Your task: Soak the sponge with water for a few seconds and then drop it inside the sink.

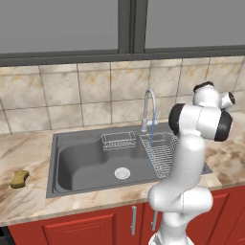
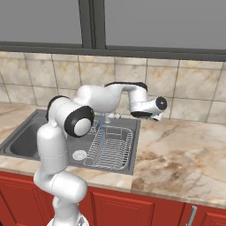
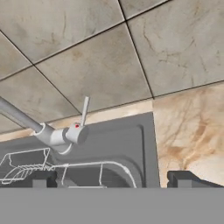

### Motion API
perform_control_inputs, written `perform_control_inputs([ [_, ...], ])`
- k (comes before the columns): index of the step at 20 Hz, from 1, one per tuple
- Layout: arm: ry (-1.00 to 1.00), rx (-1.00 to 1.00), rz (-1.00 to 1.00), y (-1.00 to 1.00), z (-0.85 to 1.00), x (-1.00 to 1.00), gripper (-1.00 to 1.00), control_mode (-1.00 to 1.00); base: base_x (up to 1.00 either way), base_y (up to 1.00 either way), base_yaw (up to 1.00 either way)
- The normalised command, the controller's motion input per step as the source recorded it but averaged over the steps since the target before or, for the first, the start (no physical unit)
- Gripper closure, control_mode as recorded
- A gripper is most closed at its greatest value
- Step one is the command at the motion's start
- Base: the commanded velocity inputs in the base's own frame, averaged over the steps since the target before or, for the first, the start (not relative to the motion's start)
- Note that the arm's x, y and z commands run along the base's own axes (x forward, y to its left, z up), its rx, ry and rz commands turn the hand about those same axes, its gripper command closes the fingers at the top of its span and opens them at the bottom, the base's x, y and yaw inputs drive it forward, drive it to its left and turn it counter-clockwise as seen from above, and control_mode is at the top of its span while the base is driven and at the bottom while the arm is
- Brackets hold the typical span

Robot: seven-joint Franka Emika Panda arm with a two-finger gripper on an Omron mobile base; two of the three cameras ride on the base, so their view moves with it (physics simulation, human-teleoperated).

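Left base view, going left to right from the large dark grey rectangular metal sink [image 1: 72, 162]: small mustard-yellow sponge [image 1: 19, 178] lies on the marble counter [image 1: 28, 148] well left of the basin, apart from it, nothing touching it. Inside the basin, round silver drain [image 1: 122, 172] near the middle, small wire basket [image 1: 117, 140] against the back wall. Curved silver faucet [image 1: 149, 109] stands at the back rim; thin pale-blue water stream [image 1: 151, 143] runs down from its spout onto the wire dish rack [image 1: 162, 154] in the right part of the basin. White arm's upper link stands in front of the rack's right end and hides the sink's right corner.

Right base view: arm's forearm covers the faucet's upper neck; stream [image 2: 101, 132] and rack [image 2: 110, 148] show below it. Gripper [image 2: 155, 117] sits past the sink's right rim, over the counter.

Hand view: faucet lever base [image 3: 65, 134], sink back corner, tiled wall. Two dark fingertips [image 3: 39, 180] sit far apart at the bottom, jaws wide, holding nothing.
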Motion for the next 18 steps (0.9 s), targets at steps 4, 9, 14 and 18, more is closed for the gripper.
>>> perform_control_inputs([
  [4, 0.03, 0.0, 0.0, 0.0, 0.01, -0.57, -1.0, -1.0, 0.0, 0.0, 0.0],
  [9, -0.09, 0.0, 0.0, 0.0, 0.0, -0.73, -1.0, -1.0, 0.0, 0.0, 0.0],
  [14, -0.04, 0.0, 0.0, 0.0, 0.07, -0.7, -1.0, -1.0, 0.0, 0.0, 0.0],
  [18, 0.01, 0.0, 0.0, 0.0, 0.14, -0.54, -1.0, -1.0, 0.0, 0.0, 0.0],
])
